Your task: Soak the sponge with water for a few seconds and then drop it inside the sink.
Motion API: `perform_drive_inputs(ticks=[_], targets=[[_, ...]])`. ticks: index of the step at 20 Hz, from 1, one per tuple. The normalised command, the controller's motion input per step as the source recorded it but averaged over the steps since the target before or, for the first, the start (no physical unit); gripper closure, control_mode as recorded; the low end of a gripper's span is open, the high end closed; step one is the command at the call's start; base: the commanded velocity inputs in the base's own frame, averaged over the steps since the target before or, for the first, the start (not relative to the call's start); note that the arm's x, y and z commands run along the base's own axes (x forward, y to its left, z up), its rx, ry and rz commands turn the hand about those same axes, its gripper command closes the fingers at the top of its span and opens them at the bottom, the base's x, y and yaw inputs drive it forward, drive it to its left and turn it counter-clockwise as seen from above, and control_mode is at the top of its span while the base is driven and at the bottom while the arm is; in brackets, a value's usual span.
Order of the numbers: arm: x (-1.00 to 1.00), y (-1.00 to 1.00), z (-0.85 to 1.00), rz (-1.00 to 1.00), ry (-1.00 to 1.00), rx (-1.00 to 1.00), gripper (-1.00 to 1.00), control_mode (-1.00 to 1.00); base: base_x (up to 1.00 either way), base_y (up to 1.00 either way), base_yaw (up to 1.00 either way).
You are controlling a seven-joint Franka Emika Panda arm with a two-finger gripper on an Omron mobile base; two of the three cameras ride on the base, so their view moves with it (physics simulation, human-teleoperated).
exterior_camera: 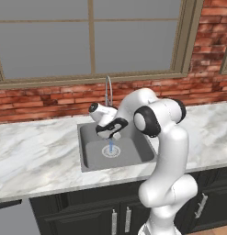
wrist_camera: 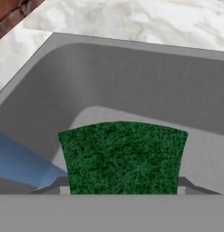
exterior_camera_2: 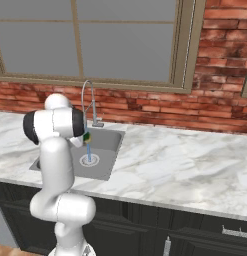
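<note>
My gripper (exterior_camera: 115, 134) hangs over the sink (exterior_camera: 138, 151), shut on the sponge (wrist_camera: 122, 156). In the hand view the sponge's dark green face sits between the two fingertips (wrist_camera: 63, 186). From the right base view the sponge (exterior_camera_2: 87, 136) peeks out beside the arm, green over yellow, just under the tap's spout. The water (exterior_camera: 111, 146) falls as a thin pale-blue stream from the sponge's height to the round drain (exterior_camera_2: 89, 160). In the hand view the water (wrist_camera: 22, 165) passes at the lower left, beside the sponge. Grey sink walls (wrist_camera: 131, 77) lie beyond.
A slim silver gooseneck tap (exterior_camera: 108, 89) stands behind the basin against the brick wall (exterior_camera: 41, 101). White marble counter (exterior_camera_2: 175, 165) stretches to both sides. Dark cabinets (exterior_camera: 87, 211) run below, and a window (exterior_camera_2: 120, 40) sits above.
</note>
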Motion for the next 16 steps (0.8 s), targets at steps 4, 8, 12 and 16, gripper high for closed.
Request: perform_drive_inputs(ticks=[4,8,12,16], targets=[[0.26,0.00,-0.27,-0.05,0.00,-0.02,1.00,-1.00,0.00,0.00,0.00],[0.21,0.00,-0.31,-0.05,0.00,-0.01,1.00,-1.00,0.00,0.00,0.00],[0.02,0.04,-0.24,-0.01,0.00,0.00,1.00,-1.00,0.00,0.00,0.00],[0.01,0.11,-0.25,0.00,0.00,0.00,1.00,-1.00,0.00,0.00,0.00]])
